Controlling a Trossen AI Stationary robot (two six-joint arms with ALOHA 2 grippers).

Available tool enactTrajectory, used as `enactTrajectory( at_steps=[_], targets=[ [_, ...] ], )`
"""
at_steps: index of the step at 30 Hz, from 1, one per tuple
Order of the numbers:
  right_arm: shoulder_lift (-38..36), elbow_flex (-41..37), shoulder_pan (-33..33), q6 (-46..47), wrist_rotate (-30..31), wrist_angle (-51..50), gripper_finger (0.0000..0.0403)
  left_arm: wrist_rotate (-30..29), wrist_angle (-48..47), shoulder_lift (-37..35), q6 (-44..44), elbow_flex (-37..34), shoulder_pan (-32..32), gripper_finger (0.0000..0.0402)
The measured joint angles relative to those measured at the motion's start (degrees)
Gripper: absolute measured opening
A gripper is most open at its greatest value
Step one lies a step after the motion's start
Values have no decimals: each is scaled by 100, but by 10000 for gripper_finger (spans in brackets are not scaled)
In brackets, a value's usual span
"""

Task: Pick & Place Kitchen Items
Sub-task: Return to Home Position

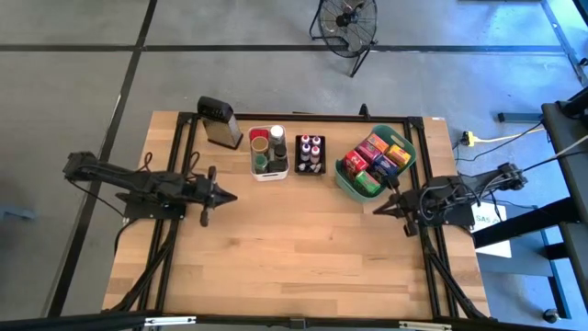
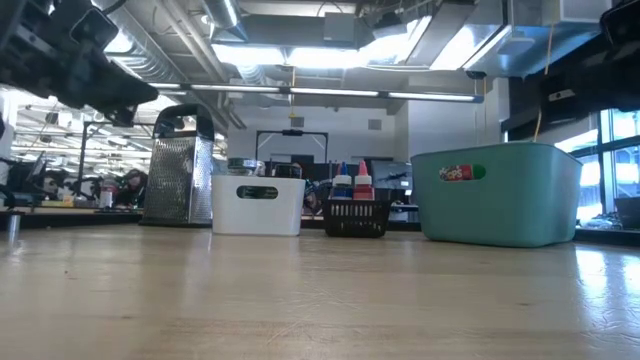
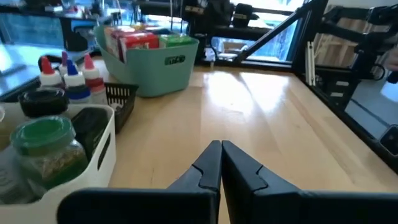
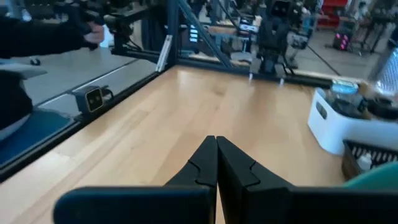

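Note:
The kitchen items sit in three containers along the table's far side. A white bin (image 1: 270, 154) holds jars, one with a green lid (image 3: 43, 134). A black tray (image 1: 310, 154) holds small capped bottles (image 3: 73, 79). A teal basket (image 1: 377, 162) holds red, orange and green boxes (image 3: 140, 40). My left gripper (image 1: 230, 196) hovers shut at the table's left, near the white bin. My right gripper (image 1: 378, 211) hovers shut at the table's right, just near of the teal basket. Neither gripper holds anything.
A metal box grater (image 1: 220, 122) with a black handle stands at the far left beside the white bin. Bare wooden tabletop (image 1: 294, 239) spreads across the middle and near side. A black frame (image 1: 188, 165) runs along the table's edges. A floor fan (image 1: 347, 23) stands beyond the table.

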Motion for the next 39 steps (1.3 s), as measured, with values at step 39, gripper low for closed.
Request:
enactTrajectory(
  at_steps=[39],
  targets=[
    [-121, -426, 26, -791, -324, 1133, 2, 490, -275, -1415, 587, -302, 2, 12]
  ],
)
